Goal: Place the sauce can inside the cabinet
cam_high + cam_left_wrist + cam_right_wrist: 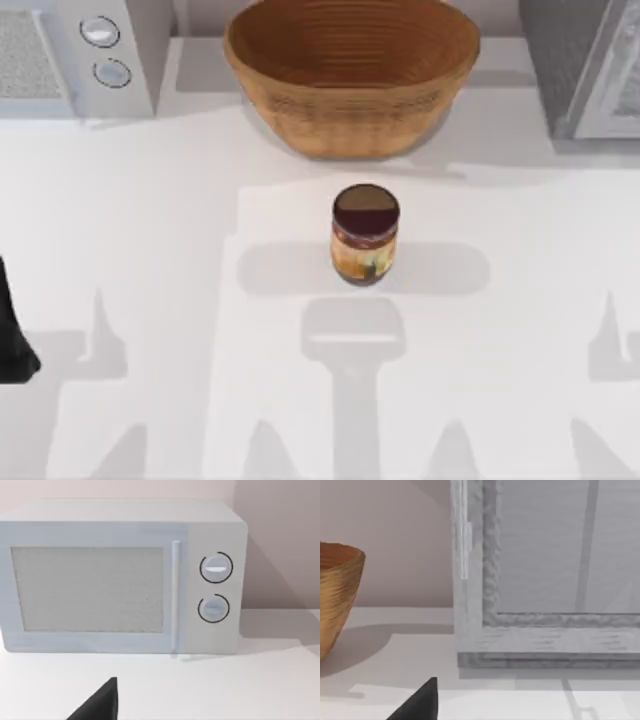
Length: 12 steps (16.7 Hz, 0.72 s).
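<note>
You see sauce can (365,236) upright at table (150,230) centre, nothing touching it. Woven basket (350,75) stands behind can, apart from it. Cabinet (585,65) at far right corner, pale framed door panel (560,550) facing right wrist camera. White microwave (85,55) at far left corner. Left arm (12,335) parked at left edge; gripper state, you cannot tell. Right gripper state also not visible.

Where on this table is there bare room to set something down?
Wide bare stretches lie on both sides of the sauce can, and all along the near edge of the table. The back is crowded: microwave, basket and cabinet stand in a row.
</note>
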Tool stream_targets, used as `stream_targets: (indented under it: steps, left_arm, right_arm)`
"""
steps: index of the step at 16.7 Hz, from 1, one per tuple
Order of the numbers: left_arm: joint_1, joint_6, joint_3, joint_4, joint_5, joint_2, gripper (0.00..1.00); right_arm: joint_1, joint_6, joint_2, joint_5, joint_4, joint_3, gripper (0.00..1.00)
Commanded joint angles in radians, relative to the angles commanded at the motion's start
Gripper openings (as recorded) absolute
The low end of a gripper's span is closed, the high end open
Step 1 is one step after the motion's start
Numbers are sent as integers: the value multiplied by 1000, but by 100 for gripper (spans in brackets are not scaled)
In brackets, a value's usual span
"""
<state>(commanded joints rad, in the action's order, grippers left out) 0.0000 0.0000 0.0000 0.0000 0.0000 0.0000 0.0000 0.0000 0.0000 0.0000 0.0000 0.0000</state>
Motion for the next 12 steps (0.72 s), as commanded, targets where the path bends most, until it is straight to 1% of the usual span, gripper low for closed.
stream_targets:
  steps: [4,6,9,12]
  left_arm:
    - [0,0,0,0,0,0,100]
    - [0,0,0,0,0,0,100]
    - [0,0,0,0,0,0,100]
    - [0,0,0,0,0,0,100]
  right_arm:
    - [-8,6,22,-5,14,15,100]
    - [-16,13,80,-27,43,47,100]
    - [-7,6,237,-111,109,121,100]
    - [25,-27,460,-245,197,220,100]
